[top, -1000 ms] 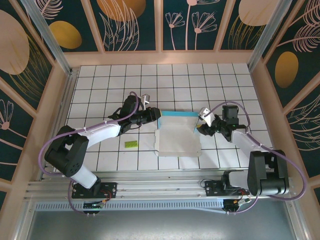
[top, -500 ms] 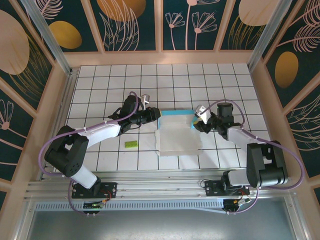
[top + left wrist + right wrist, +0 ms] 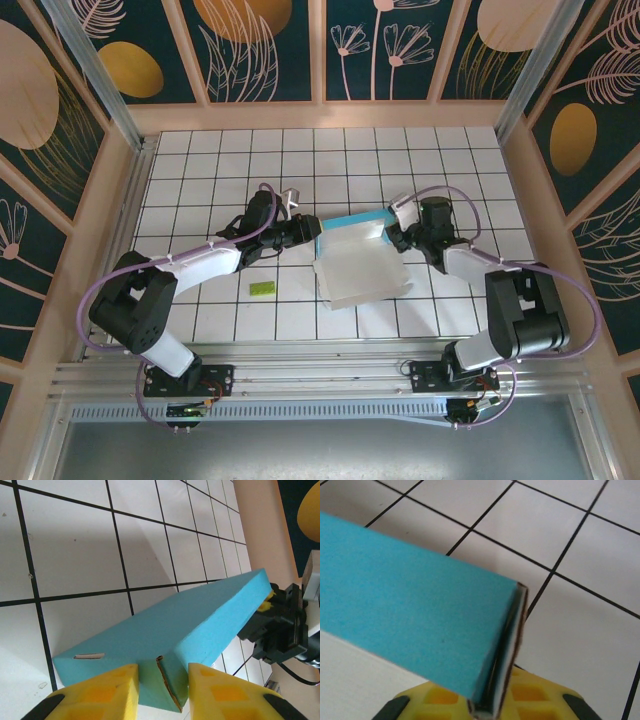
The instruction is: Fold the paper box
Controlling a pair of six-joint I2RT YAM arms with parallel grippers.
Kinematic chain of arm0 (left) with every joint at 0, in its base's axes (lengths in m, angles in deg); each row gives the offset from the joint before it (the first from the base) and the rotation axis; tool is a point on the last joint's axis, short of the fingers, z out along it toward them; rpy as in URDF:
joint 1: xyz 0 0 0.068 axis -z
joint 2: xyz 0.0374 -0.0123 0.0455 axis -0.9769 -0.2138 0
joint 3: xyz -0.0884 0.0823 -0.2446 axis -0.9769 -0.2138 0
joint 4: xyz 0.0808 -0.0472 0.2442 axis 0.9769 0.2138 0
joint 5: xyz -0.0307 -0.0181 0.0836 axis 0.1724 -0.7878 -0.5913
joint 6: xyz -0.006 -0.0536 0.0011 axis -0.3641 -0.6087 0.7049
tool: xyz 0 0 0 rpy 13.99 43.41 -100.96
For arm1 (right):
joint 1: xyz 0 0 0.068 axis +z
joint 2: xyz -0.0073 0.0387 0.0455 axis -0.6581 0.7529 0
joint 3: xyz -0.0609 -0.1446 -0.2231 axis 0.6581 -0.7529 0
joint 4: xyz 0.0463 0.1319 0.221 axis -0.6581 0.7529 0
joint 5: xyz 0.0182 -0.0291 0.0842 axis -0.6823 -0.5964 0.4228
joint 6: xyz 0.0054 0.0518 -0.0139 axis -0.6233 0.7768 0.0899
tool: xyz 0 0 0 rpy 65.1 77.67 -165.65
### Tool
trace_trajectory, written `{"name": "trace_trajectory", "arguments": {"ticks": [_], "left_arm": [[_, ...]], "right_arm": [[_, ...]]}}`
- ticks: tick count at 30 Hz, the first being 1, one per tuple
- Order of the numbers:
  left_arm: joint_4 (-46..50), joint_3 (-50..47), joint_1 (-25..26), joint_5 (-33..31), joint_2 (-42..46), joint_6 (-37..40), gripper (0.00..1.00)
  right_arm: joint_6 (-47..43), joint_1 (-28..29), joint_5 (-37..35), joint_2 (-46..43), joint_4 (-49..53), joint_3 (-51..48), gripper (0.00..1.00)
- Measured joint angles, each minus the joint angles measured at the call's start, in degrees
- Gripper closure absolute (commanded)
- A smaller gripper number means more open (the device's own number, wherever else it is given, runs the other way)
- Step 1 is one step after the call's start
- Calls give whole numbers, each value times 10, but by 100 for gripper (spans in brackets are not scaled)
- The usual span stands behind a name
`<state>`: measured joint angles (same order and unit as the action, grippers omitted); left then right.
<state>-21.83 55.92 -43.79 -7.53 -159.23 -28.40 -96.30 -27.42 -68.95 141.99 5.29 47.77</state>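
- The paper box point(image 3: 360, 268), thin card that is whitish on one face and light blue on the other, lies mid-table on the white tiled table point(image 3: 200, 160), between the two arms.
- Its far side is folded up into a long light-blue wall point(image 3: 355, 224). The whitish panel spreads from that wall toward the near edge.
- The wall's long axis runs left to right, with its right end a little farther away than its left. The box therefore sits slightly skewed to the tile lines.
- The left gripper point(image 3: 308, 234) is at the wall's left end. In the left wrist view its yellow pads point(image 3: 100, 695) stand either side of a short blue corner flap point(image 3: 165, 680) that fills the gap, so the left gripper point(image 3: 163, 677) is pinching it.
- The right gripper point(image 3: 393, 228) is at the wall's right end. In the right wrist view the card's end edge point(image 3: 512, 630) runs down between the yellow pads point(image 3: 535, 695), which sit close together. It looks pressed onto that end, though the contact itself lies at the frame's bottom edge.
- Each arm holds one end, so neither is nearer. The unfolded remainder lies on the near side of both grippers.
- My judgement is that the left gripper is holding its end still while the right gripper swings the right end away and to the left.
- A small green rectangular piece point(image 3: 262, 288) lies well apart, to the near left.
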Motion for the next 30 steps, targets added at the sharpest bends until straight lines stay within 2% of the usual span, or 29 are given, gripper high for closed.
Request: {"name": "trace_trajectory", "arguments": {"ticks": [4, 5, 8, 9, 12, 16, 19, 21, 23, 30], "left_arm": [[0, 0, 0, 0, 0, 0, 71], [0, 0, 0, 0, 0, 0, 71], [0, 0, 0, 0, 0, 0, 71], [0, 0, 0, 0, 0, 0, 71], [0, 0, -1, 0, 0, 0, 71], [1, 0, 0, -2, 1, 0, 71], [0, 0, 0, -6, 1, 0, 71], [0, 0, 0, -7, 1, 0, 71], [0, 0, 0, -6, 1, 0, 71], [0, 0, 0, -7, 1, 0, 71]], "right_arm": [[83, 26, -64, 26, 5, 31, 97], [103, 35, -84, 34, 7, 41, 95], [152, 70, -160, 64, 15, 73, 77], [164, 80, -183, 75, 19, 85, 76], [190, 96, -218, 114, 39, 118, 91], [208, 98, -230, 137, 51, 150, 100], [209, 101, -237, 144, 59, 161, 98], [211, 103, -241, 145, 64, 164, 85], [210, 103, -245, 148, 67, 166, 82], [227, 103, -244, 173, 74, 186, 97]]}}
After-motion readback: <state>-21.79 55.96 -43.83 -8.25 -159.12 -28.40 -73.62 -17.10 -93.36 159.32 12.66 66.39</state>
